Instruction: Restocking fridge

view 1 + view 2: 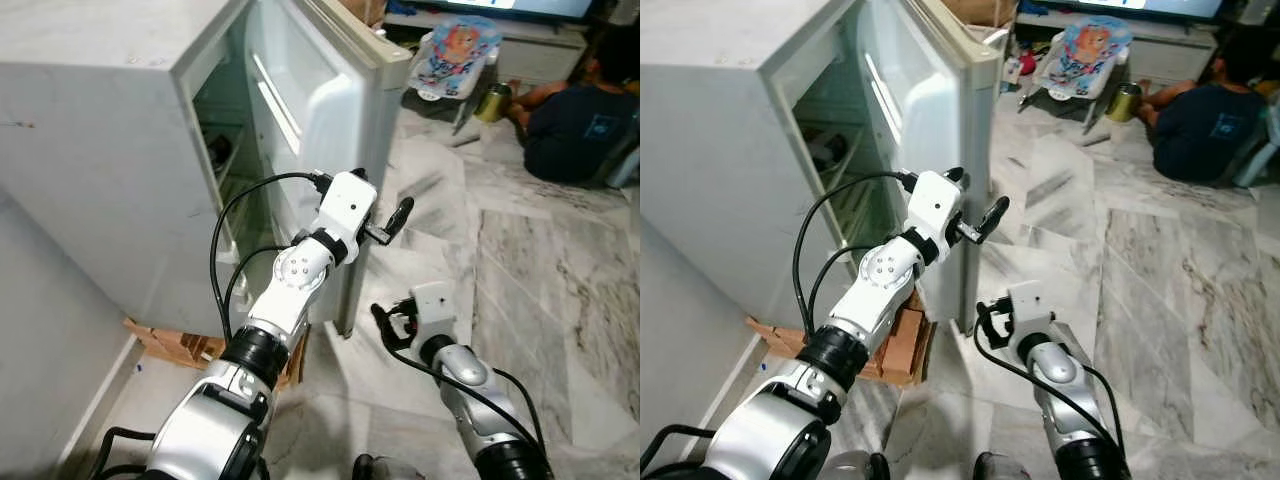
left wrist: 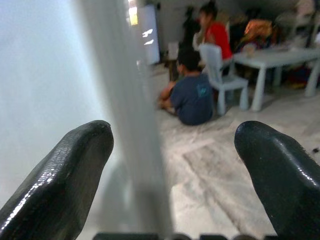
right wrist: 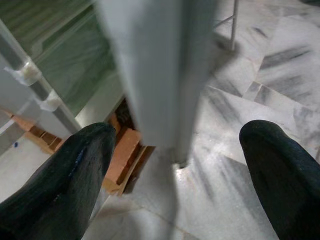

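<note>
The white fridge (image 1: 100,170) stands at left, raised on bricks (image 1: 902,345), its smooth moulded door (image 1: 330,130) swung open; wire shelves (image 1: 225,150) inside hold something dark, too dim to tell. The left gripper (image 1: 392,222), fingers apart, straddles the door's edge. The right gripper (image 1: 392,325), fingers also apart, hangs low near the door's bottom corner. A person (image 1: 575,125) sits on the veined marble floor (image 1: 540,290) at right.
</note>
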Robot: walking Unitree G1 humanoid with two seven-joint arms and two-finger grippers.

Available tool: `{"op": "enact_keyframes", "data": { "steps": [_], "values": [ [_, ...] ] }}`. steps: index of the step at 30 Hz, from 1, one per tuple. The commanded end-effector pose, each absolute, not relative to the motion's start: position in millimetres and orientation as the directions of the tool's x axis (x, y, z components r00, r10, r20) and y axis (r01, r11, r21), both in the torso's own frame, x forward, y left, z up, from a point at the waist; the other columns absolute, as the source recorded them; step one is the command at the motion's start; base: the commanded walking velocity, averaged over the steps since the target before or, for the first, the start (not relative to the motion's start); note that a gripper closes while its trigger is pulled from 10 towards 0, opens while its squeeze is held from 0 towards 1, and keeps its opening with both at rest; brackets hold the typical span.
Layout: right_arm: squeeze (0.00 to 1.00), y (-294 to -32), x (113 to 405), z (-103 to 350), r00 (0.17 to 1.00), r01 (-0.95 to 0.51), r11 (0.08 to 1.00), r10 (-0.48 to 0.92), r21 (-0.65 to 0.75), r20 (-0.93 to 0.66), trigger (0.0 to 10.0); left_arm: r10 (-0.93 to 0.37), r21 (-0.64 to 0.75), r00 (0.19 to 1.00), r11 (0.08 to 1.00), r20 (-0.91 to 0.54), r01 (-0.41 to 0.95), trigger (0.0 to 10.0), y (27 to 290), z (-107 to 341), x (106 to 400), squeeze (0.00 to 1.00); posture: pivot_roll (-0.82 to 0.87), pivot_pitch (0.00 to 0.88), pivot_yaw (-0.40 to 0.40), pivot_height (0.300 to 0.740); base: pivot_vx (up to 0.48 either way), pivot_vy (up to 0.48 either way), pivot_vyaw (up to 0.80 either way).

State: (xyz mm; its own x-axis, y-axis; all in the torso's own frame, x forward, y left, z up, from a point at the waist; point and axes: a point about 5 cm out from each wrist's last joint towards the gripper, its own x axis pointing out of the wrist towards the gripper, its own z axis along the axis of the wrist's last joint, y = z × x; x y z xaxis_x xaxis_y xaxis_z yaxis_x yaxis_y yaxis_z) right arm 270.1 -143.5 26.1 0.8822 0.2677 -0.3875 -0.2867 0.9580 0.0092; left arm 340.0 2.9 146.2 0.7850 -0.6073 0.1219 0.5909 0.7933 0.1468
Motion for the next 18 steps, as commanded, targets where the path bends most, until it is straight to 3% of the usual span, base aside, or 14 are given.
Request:
{"op": "enact_keyframes", "data": {
  "steps": [1,5,8,13,18],
  "values": [
    [0.00,-144,268,23,0.876,-0.287,0.958,0.267,0.010,-0.403,10.0,-0.595,0.110,0.780,0.803,0.193,0.585,10.0,-16,168,342,0.00,-0.08,0.034,0.022,0.740,0.000,0.000,0.00],
    [0.00,-144,267,22,0.874,-0.285,0.958,0.271,0.025,-0.403,10.0,-0.451,0.094,0.882,0.893,0.141,0.441,10.0,44,148,351,0.00,-0.07,0.033,0.025,0.740,0.000,0.000,0.00],
    [0.00,-143,268,24,0.876,-0.288,0.957,0.276,0.030,-0.396,10.0,-0.382,0.053,0.917,0.924,0.116,0.378,10.0,68,133,344,0.00,-0.07,0.033,0.025,0.740,0.000,0.000,0.00],
    [0.00,-142,269,23,0.871,-0.292,0.956,0.281,0.035,-0.403,10.0,-0.318,0.023,0.945,0.948,0.073,0.317,10.0,86,113,328,0.00,-0.04,0.042,0.018,0.740,0.000,0.000,0.00],
    [0.00,-140,269,22,0.865,-0.298,0.954,0.284,0.032,-0.413,10.0,-0.267,0.000,0.962,0.964,0.055,0.267,10.0,92,101,318,0.00,-0.03,0.044,0.015,0.740,0.000,-0.320,-0.25]
  ]
}}
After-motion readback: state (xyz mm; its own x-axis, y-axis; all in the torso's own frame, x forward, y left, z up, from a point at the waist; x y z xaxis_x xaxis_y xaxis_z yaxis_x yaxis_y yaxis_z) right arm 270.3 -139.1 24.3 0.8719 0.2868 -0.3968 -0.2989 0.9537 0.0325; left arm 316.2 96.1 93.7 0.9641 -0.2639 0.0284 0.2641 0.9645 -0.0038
